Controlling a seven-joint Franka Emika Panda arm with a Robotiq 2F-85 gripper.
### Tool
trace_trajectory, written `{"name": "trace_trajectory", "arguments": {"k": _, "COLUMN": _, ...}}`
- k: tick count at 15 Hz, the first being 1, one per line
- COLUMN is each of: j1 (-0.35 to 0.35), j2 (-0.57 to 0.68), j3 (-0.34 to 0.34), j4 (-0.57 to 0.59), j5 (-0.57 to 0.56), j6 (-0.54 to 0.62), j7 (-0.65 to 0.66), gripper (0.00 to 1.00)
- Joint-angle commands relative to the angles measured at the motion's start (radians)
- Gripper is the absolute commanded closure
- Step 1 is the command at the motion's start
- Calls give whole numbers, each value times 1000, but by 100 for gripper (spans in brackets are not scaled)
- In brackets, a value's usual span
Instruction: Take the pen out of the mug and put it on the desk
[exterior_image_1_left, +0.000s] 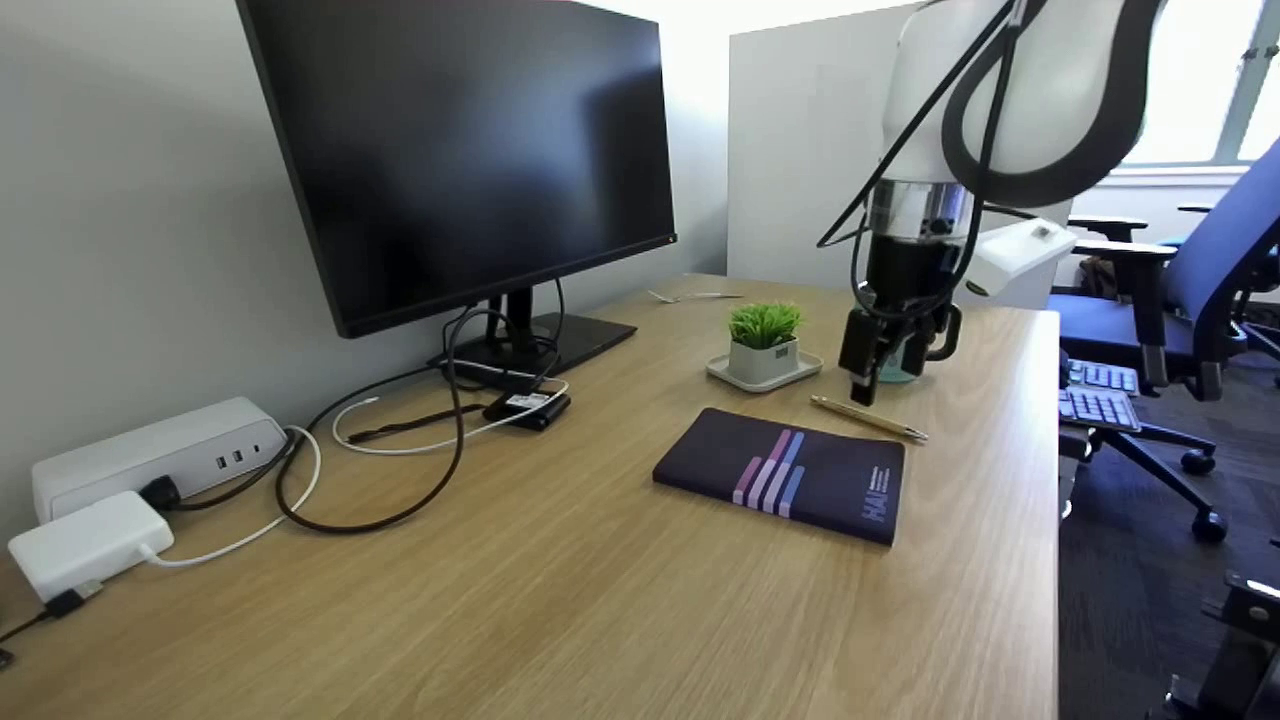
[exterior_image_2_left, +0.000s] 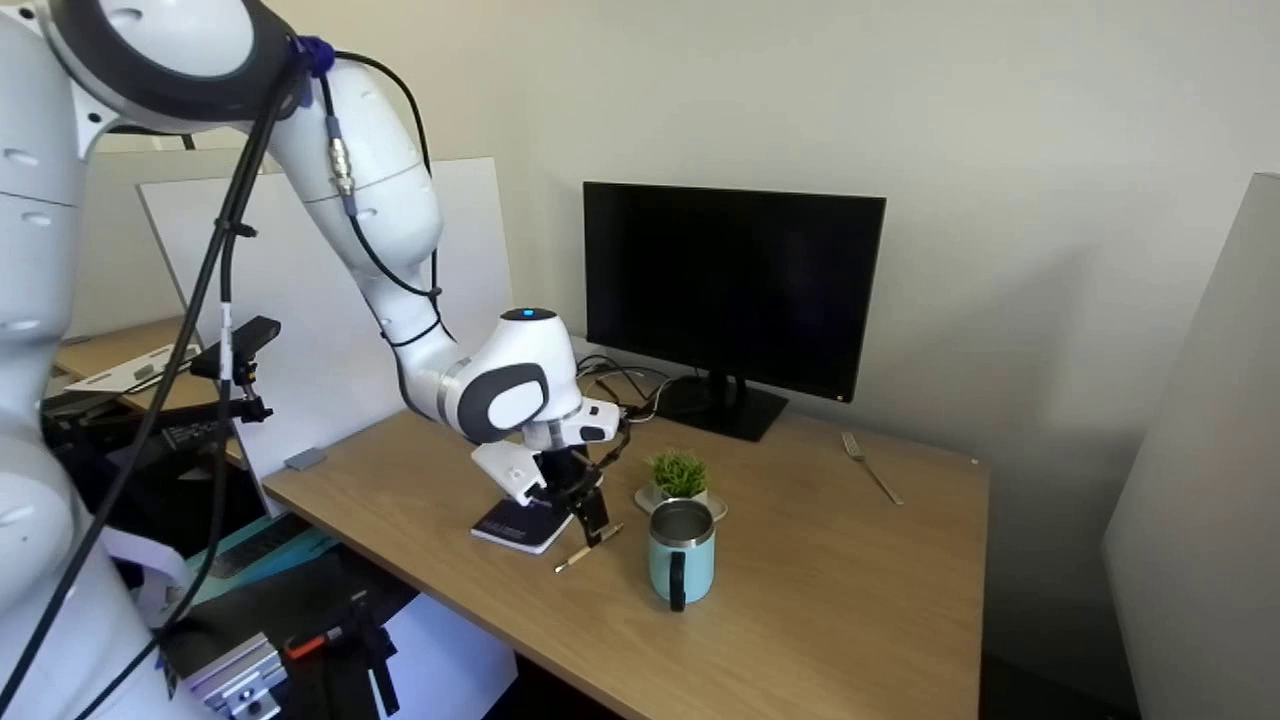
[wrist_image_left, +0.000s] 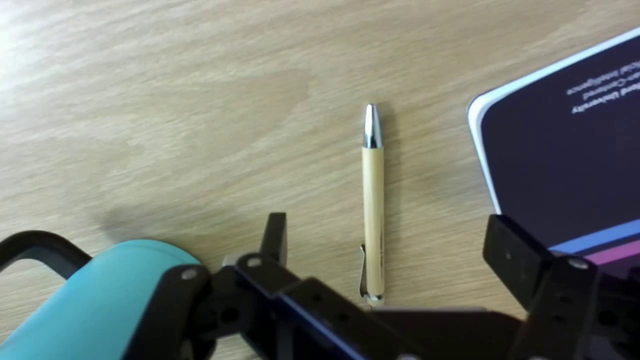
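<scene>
My pincer (wrist_image_left: 387, 225) is spread wide, fingers (wrist_image_left: 515, 260) well apart, nothing in its grasp. And right in that gap, seen from the wrist, lies the pen (wrist_image_left: 373, 200): flat on the worktop (wrist_image_left: 200, 125), out of the mug (exterior_image_2_left: 695, 560), so I'd call this job as good as done. Should I want to pick it up, I'm judging it light, stiff, hard to harm. Go square across the middle of that pale, wood-look barrel. Avoid the chrome tip (wrist_image_left: 371, 127): tapered, shiny, likely slippery. The thin metal clip (wrist_image_left: 363, 272) near the other end might twist it under a squeeze, though it should check any roll.

Outward now! One side, apart from the pen, there's the mug again: upright, mint-green, smooth cylinder, steel-looking rim, black handle (exterior_image_2_left: 677, 580). Other side, a dark notebook (wrist_image_left: 565, 175), thin, round-cornered, striped pink and blue. Further off, spiky green plant (exterior_image_1_left: 765, 325), boxy pale pot (exterior_image_1_left: 762, 362), and beyond them the monitor (exterior_image_1_left: 470, 150), one big black slab.
</scene>
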Motion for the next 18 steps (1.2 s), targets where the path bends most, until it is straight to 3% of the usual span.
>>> {"name": "trace_trajectory", "arguments": {"k": 1, "j1": 52, "j2": -132, "j3": -56, "j4": -23, "j5": -99, "j6": -193, "j7": 143, "gripper": 0}}
{"name": "trace_trajectory", "arguments": {"k": 5, "j1": -35, "j2": -294, "j3": 29, "j4": -26, "j5": -174, "j6": -443, "j7": 206, "gripper": 0}}
{"name": "trace_trajectory", "arguments": {"k": 8, "j1": -101, "j2": -398, "j3": 98, "j4": -34, "j5": -150, "j6": -582, "j7": 170, "gripper": 0}}
{"name": "trace_trajectory", "arguments": {"k": 15, "j1": -218, "j2": -648, "j3": 158, "j4": -133, "j5": -97, "j6": -746, "j7": 82, "gripper": 0}}
{"name": "trace_trajectory", "arguments": {"k": 16, "j1": -222, "j2": -581, "j3": 179, "j4": -91, "j5": -116, "j6": -726, "j7": 112, "gripper": 0}}
{"name": "trace_trajectory", "arguments": {"k": 18, "j1": -239, "j2": -635, "j3": 177, "j4": -121, "j5": -106, "j6": -740, "j7": 94, "gripper": 0}}
